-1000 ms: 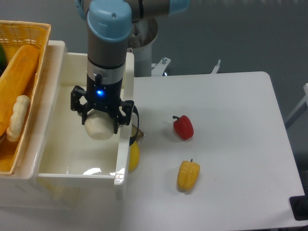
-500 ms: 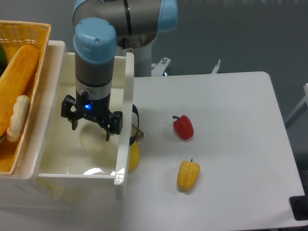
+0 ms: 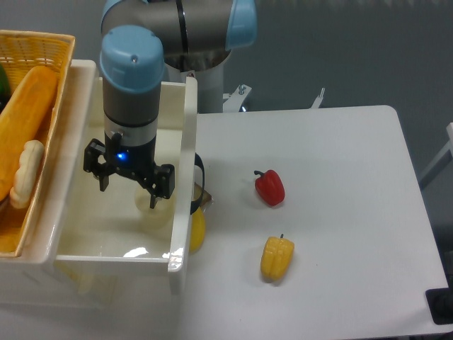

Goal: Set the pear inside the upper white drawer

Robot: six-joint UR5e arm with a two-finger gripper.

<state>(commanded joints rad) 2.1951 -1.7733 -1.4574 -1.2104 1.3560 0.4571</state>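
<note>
The pale cream pear [image 3: 153, 212] lies on the floor of the upper white drawer [image 3: 113, 259], close to its right wall. My gripper [image 3: 129, 190] hangs inside the drawer just above and slightly left of the pear. Its fingers [image 3: 155, 198] are spread apart and hold nothing; the right one stands over the pear's top. The arm's wrist hides part of the drawer floor behind it.
A yellow wicker basket [image 3: 42, 49] with food sits on the drawer's left side. A red pepper [image 3: 270, 188] and a yellow bell pepper [image 3: 277, 258] lie on the white table to the right. A yellow fruit [image 3: 197, 228] rests against the drawer's outer right wall.
The gripper, already holding the pear inside the drawer, moved a little left and down and opened. The pear now rests on the drawer floor, free of the fingers.
</note>
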